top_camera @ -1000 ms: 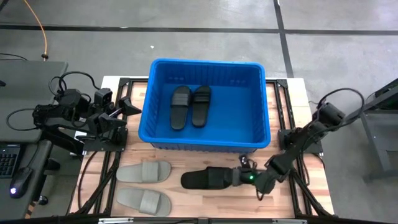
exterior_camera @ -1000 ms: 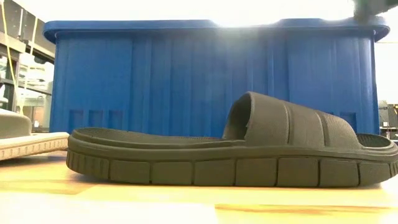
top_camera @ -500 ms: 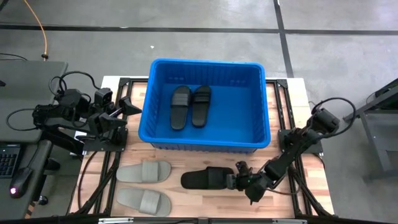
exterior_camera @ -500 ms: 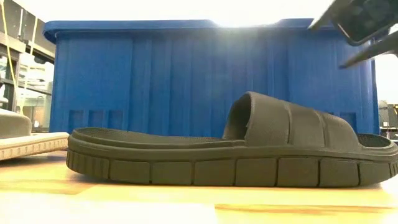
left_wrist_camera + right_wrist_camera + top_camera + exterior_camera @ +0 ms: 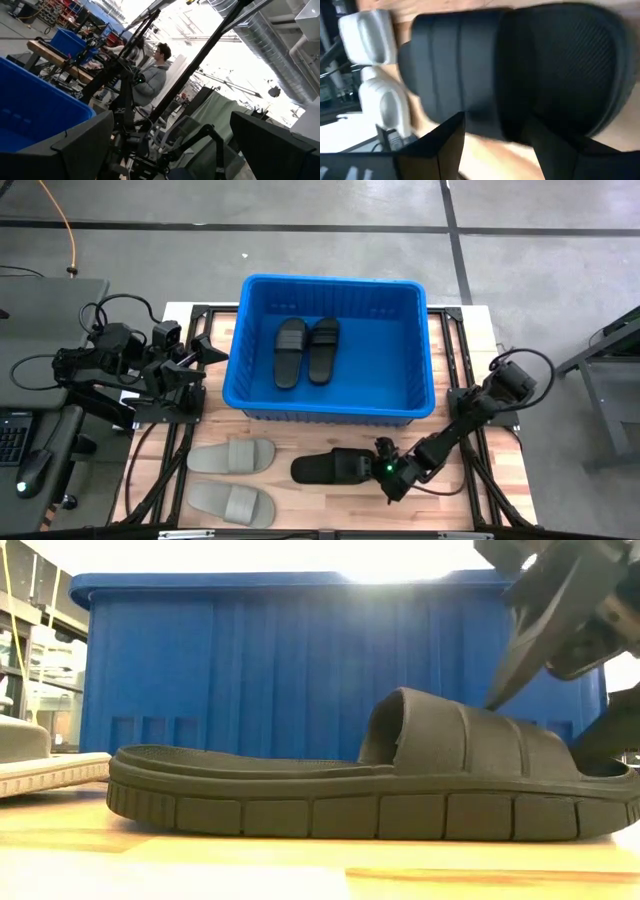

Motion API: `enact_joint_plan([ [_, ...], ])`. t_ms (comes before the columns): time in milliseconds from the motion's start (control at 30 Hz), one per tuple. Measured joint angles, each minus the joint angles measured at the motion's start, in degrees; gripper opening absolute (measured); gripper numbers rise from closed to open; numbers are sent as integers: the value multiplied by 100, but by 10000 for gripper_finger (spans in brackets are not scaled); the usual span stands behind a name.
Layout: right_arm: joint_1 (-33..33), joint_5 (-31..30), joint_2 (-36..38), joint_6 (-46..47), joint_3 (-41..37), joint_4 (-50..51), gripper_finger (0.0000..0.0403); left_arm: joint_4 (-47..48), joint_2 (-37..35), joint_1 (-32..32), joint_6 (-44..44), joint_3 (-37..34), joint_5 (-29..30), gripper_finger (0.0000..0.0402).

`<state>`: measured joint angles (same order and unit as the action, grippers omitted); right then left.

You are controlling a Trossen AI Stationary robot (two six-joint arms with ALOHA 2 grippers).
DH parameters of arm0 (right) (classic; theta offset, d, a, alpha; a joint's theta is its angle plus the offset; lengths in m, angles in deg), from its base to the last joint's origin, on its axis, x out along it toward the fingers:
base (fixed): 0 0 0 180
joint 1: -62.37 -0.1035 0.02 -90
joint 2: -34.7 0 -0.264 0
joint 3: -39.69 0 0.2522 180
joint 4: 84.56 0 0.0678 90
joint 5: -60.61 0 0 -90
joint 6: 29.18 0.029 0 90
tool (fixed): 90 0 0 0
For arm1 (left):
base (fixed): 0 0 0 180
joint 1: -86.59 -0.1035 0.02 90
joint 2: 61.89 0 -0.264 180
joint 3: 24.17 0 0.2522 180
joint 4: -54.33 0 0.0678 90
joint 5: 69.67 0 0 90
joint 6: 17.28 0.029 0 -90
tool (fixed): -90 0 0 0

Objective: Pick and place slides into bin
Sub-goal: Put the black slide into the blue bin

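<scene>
A black slide (image 5: 325,468) lies sole down on the wooden table in front of the blue bin (image 5: 334,281). Its strap (image 5: 460,735) is at the end toward the table's right. My right gripper (image 5: 383,470) is open low over that strap end. One finger (image 5: 515,655) is above the strap and the other (image 5: 610,730) is beyond the toe; I see no contact. The right wrist view shows the strap (image 5: 455,65) just ahead of the fingers. Two black slides (image 5: 307,350) lie side by side on the bin's floor. My left gripper (image 5: 207,351) is open, left of the bin.
Two light grey slides (image 5: 232,456) (image 5: 232,502) lie on the table's near left, one (image 5: 40,768) showing in the low view. The bin's ribbed wall (image 5: 300,660) rises just behind the black slide. A person sits in the room beyond the table (image 5: 155,70).
My right gripper has come down from higher above the black slide's strap end to low over its strap. In the low view it has come down into the picture. The slide has not moved.
</scene>
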<state>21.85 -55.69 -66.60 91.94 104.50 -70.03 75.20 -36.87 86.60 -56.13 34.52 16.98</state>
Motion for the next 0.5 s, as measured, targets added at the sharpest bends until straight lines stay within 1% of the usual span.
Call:
enact_joint_plan([
  [167, 84, -84, -80, -170, 0, -107, 204, 1, 0, 0, 0, 0, 0, 392],
  [300, 156, -370, -80, -640, 2, -461, 186, 3, 0, 0, 0, 0, 0, 392],
  [400, 277, -210, -80, -892, 2, -534, 148, 21, 0, 0, -1, 0, 0, 392],
  [467, 370, -11, -80, -1010, 2, -522, 102, 25, 0, 0, -2, 0, 0, 392],
  [500, 416, 103, -80, -1065, 2, -543, 72, 27, 0, 0, 0, 0, 7, 392],
])
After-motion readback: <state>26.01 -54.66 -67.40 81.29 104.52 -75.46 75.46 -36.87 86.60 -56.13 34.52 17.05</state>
